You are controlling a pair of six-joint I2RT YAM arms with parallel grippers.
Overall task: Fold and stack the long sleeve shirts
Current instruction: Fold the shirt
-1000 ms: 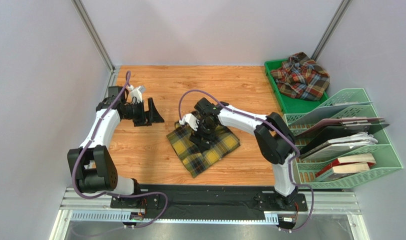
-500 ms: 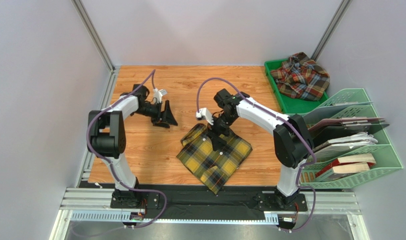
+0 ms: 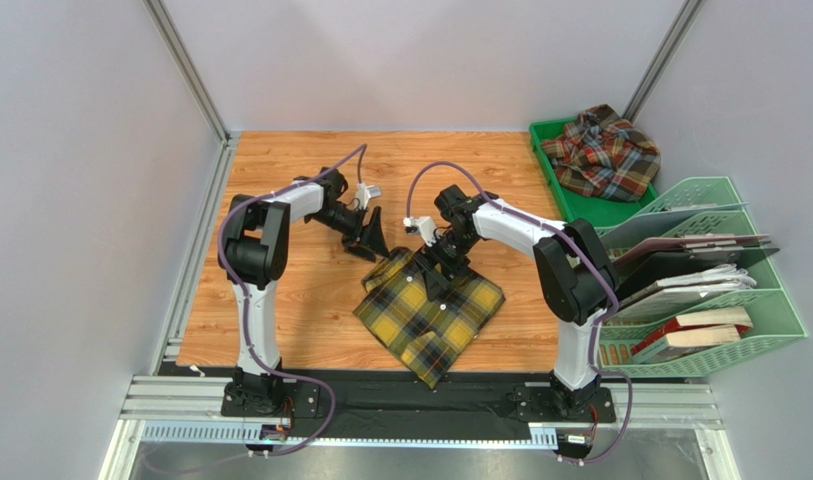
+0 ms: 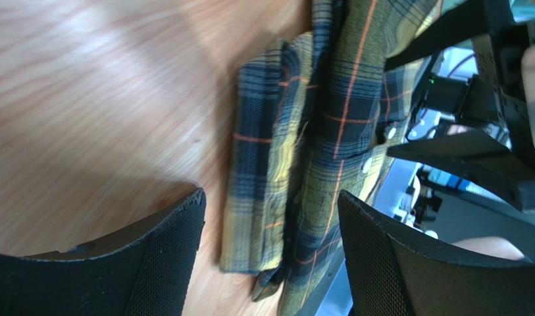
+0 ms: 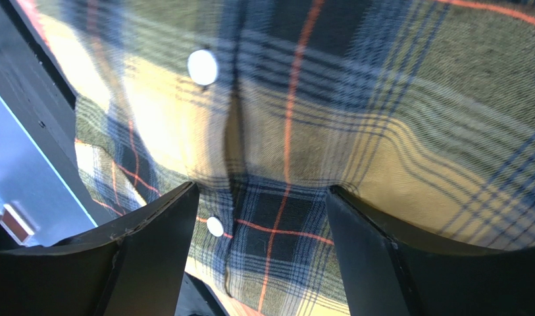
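Observation:
The yellow and black check shirt (image 3: 435, 312) lies folded on the wooden table near its middle. My left gripper (image 3: 372, 236) is open just off the shirt's far left edge. In the left wrist view the folded edge (image 4: 283, 164) lies between the spread fingers (image 4: 271, 195). My right gripper (image 3: 442, 272) is open and low over the shirt's far part. In the right wrist view the button placket (image 5: 276, 131) fills the frame between its fingers (image 5: 261, 191). The rust-red shirt (image 3: 602, 152) lies crumpled in the green tray (image 3: 580, 208).
Green file racks (image 3: 700, 290) with books and folders stand along the right edge, beside the right arm. Grey walls close the table at the back and left. The black rail (image 3: 400, 390) runs along the near edge.
My left gripper has swung right from the far left of the table to the shirt's edge. The yellow shirt shifted right and toward the near edge with the right gripper a second ago, then stayed.

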